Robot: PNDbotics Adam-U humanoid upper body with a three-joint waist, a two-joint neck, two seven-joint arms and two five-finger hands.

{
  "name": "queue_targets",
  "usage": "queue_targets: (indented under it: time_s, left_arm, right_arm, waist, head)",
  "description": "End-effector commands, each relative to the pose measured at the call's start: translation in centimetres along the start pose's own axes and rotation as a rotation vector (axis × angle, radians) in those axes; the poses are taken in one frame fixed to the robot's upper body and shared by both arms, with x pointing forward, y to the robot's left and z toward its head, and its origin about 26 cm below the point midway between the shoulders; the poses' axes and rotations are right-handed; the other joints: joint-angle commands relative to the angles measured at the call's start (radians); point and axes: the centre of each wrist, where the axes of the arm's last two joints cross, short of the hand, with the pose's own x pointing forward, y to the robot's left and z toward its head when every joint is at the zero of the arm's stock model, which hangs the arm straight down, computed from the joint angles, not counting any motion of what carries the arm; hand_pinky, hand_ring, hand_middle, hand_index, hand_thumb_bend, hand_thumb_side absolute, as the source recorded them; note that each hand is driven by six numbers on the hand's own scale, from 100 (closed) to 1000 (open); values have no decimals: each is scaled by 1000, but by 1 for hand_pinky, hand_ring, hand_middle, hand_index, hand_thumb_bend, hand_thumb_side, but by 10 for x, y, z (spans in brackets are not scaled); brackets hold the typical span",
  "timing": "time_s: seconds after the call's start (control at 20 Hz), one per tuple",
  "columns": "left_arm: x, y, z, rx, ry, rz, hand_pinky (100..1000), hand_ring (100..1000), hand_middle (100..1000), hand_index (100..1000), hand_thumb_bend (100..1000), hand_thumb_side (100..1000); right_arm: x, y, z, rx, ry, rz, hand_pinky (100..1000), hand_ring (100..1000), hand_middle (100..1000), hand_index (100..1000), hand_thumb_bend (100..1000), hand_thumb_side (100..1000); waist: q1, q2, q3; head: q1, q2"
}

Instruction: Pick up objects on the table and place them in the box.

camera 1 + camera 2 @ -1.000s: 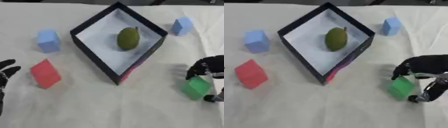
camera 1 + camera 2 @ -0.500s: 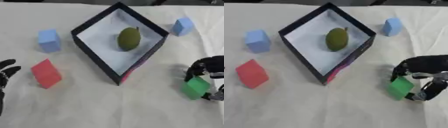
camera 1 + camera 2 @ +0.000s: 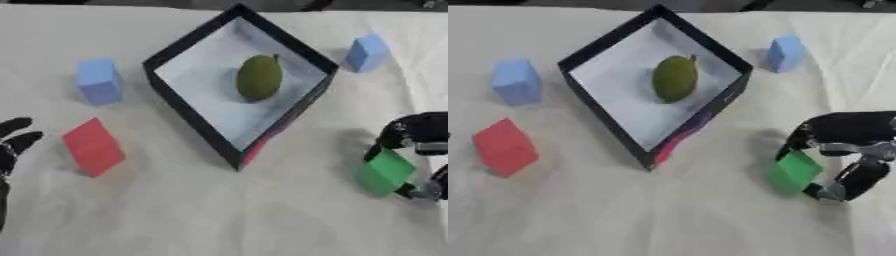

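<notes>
Table (image 3: 219,215), cream cloth: black box (image 3: 179,107) w/ white floor at centre, set corner-on, holding a green oval fruit (image 3: 260,77). R hand (image 3: 846,150) at right edge, fingers and thumb curled round green block (image 3: 795,171), tilted, right of box. L hand (image 3: 10,145) at left edge, fingers relaxed, holding nothing; red block (image 3: 92,147) just beside it; 2 blue blocks, one left of box (image 3: 98,81), one at its far right (image 3: 367,52).

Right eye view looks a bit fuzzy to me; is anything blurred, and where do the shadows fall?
Right eye view: soft all over, edges of the green block and right robot hand smeared; a faint shadow lies left of that hand. Left eye view: equally soft; the box wall shades part of its pale floor beside the green fruit; no strong glare on the cloth.
</notes>
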Motion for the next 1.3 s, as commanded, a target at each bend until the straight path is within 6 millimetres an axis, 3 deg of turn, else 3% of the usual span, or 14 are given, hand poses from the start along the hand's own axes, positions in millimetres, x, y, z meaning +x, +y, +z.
queue_targets:
  time_s: [0.05, 0.4, 0.55, 0.6, 0.65, 0.95, 1.3]
  left_arm:
    - [6, 3, -2, -4, -18, -14, 923, 767, 778, 802, 100, 869]
    - [4, 4, 0, -17, -7, -15, 923, 768, 778, 801, 100, 863]
    - [4, 3, 0, -39, -4, -13, 923, 768, 778, 801, 100, 859]
    - [4, 3, 0, -46, -2, -13, 924, 768, 778, 801, 100, 859]
    - [3, 3, 1, -54, -1, -13, 923, 769, 778, 801, 100, 858]
    - [2, 1, 1, -95, 1, -11, 923, 769, 778, 801, 100, 854]
    - [9, -3, -4, -153, -42, -1, 922, 771, 779, 801, 100, 840]
  right_arm:
    - [4, -24, 14, -48, 7, 42, 828, 694, 533, 622, 100, 277]
    - [18, -84, 28, -275, -32, 129, 821, 684, 538, 622, 100, 288]
    - [12, -97, 26, -305, -39, 118, 820, 680, 537, 621, 100, 284]
    - [9, -99, 24, -304, -38, 116, 819, 682, 539, 622, 100, 437]
    - [6, -102, 23, -305, -35, 119, 817, 683, 539, 622, 100, 305]
    - [-17, -120, 4, -379, -19, 139, 818, 682, 541, 624, 100, 285]
    - [-34, -151, -35, -440, 4, 130, 819, 686, 547, 630, 100, 275]
  waist:
    - [-10, -15, -3]
    - [-18, -38, 7]
    - [-27, -52, 33]
    - [-29, -56, 43]
    - [-33, -61, 55]
    - [-46, -74, 111]
    - [-49, -66, 148]
  head:
    - [5, -10]
    - [-10, 4]
    - [-33, 9]
    - [-42, 10]
    - [-53, 13]
    - [-107, 16]
    - [-161, 2]
